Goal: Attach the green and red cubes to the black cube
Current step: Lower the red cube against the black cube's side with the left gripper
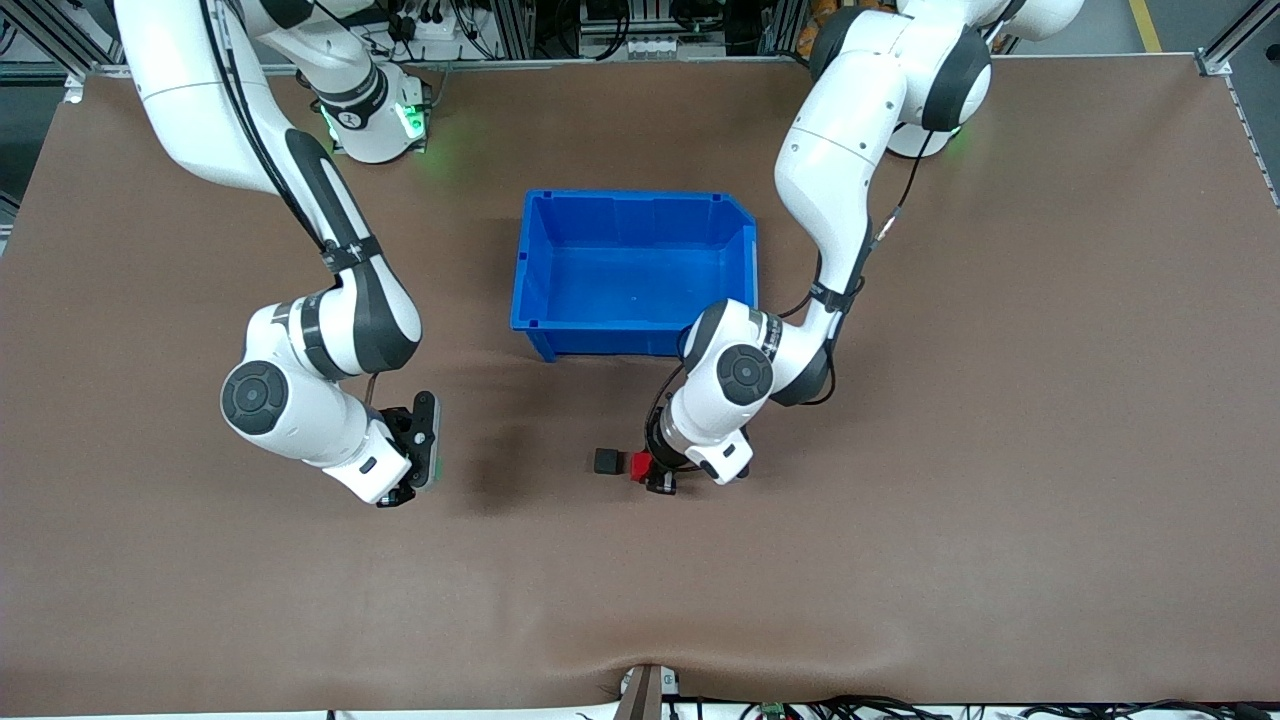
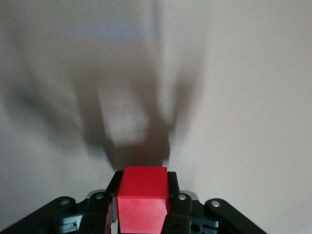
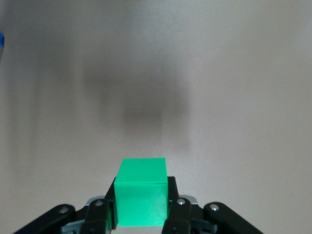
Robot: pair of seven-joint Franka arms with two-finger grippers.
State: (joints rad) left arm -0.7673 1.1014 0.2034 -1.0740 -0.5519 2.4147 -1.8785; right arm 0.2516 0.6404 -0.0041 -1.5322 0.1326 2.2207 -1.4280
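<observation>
Black cube (image 1: pixel 606 460) sits on the desk (image 1: pixel 900 560) near the blue bin (image 1: pixel 640 205), not quite touching the red cube (image 1: pixel 640 465) pinched by our left gripper (image 1: pixel 658 478); right gripper (image 1: pixel 408 478) clamps the green cube (image 3: pixel 142 192), which we judge must come across next.

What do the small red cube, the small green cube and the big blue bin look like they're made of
Small red cube, held in the left gripper: likely plastic or painted wood, matte, evenly coloured with crisp edges. Small green cube, held in the right gripper: same look, smooth flat faces, no glare. Big blue open-top bin: probably moulded plastic, slightly glossy, with ribbed walls and a thick rim.
</observation>
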